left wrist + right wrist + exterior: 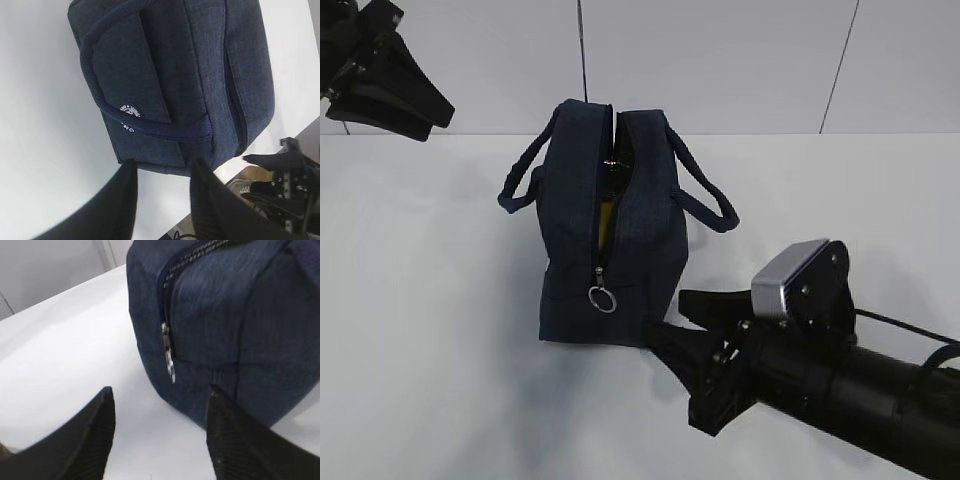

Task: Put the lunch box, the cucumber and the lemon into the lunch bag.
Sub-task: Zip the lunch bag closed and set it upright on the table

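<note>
The 2 fingers [90,440] of the right gripper [159,432] stand apart, with white table [65,340] showing between them, and they hold nothing. Just beyond their tips stands the lunch bag [240,330], with its end wall facing them. On this wall the zipper [167,315] runs down to a metal ring pull [171,367], which hangs a little above the table, ahead of the gap between the fingers and slightly toward the right finger. In the exterior view the right gripper [695,345] lies low over the table [420,300], its tips close beside the lower corner of the lunch bag [640,200]; I cannot tell if they touch the fabric.

The 2 fingers [122,200] of the left gripper [161,172] are also apart and empty. Past their tips is the long side of the bag, with 1 loop handle [150,127] lying across it and a small round white logo [129,111] half covered by that handle. In the exterior view the left gripper [438,108] hangs high, well apart from the bag.

The bag stands upright with its 2 handles fallen outward. Its zipper is partly open at the top, and in the slit [606,205] something yellow shows; what it is, I cannot tell. The lunch box and the cucumber are not visible in any view.
</note>
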